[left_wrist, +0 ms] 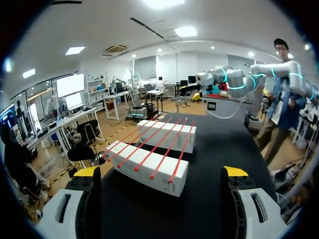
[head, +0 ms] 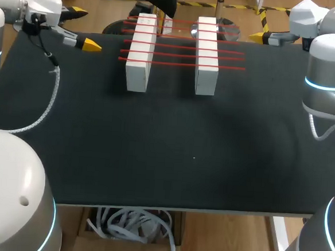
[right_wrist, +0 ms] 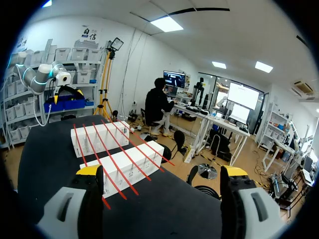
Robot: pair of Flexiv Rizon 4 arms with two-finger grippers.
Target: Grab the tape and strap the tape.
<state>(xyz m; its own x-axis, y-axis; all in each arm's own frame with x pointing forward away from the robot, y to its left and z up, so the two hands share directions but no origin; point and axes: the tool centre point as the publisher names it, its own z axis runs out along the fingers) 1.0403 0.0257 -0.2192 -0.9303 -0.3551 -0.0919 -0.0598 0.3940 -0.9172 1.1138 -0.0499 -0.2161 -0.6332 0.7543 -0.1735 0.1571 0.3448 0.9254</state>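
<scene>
On the far half of the tabletop (head: 165, 160) two white blocks (head: 141, 55) stand side by side. The red tapes (head: 175, 55) lie stretched across both, probably so that a claw can take one over the gap. Beyond, near the far corners, the left claw (left_wrist: 160, 172) and right claw (right_wrist: 161, 171) hover with fingers wide apart, empty, each facing the blocks.

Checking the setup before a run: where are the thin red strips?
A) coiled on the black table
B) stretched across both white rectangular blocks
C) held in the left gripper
B: the thin red strips run over the tops of both white rectangular blocks, bridging the gap between them.
</scene>
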